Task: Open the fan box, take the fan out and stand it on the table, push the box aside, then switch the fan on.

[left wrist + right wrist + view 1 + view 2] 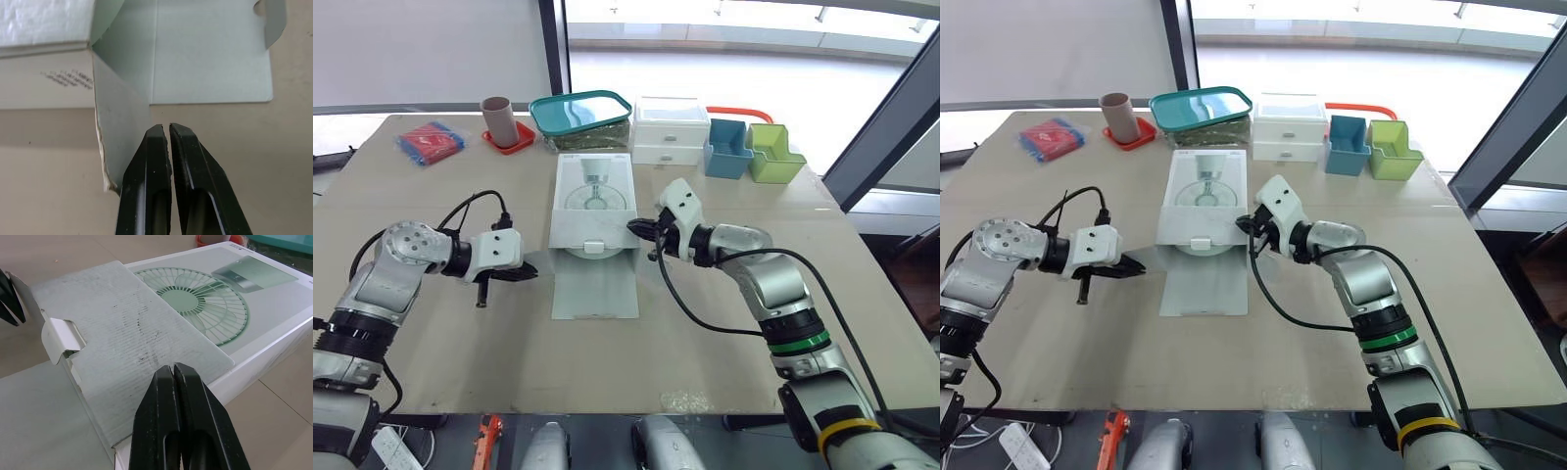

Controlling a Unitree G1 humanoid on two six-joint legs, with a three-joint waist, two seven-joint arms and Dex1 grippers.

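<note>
**Left eye view.** The fan box (594, 201) lies flat at mid surface (431, 343), printed fan face up. Its long lid flap (595, 286) is folded out flat on the surface at the near end. The left gripper (527, 271) sits just beside the flap's left edge, jaws clenched on nothing and pointing toward the flap. The left forearm runs level across the surface with the elbow bent out to the left. The right gripper (636, 228) is at the box's right edge, near the open end, jaws clenched and aimed left at the box. The right forearm rises from the near right, with the wrist turned inward. Along the far edge stand a red packet (431, 142), a brown cup (499, 119), a teal container (580, 113), a white drawer unit (671, 129), a blue bin (726, 149) and a green bin (773, 154).

**Right eye view.** Same layout. The box lies between the two grippers, both close to its near end.

**Left wrist view.** The jaws are drawn together, with a thin slit between the tips and nothing in it. A small side flap (120, 112) stands out from the box wall, just beside the tips. Whether it touches them I cannot tell. The lid flap lies flat beyond.

**Right wrist view.** The jaws are pressed together and hold nothing. Their tips are over the corrugated inner flap (122, 333), which lies on the box top beside the fan print. Contact cannot be told. A tuck tab (61, 338) sticks up at that flap's edge.
</note>
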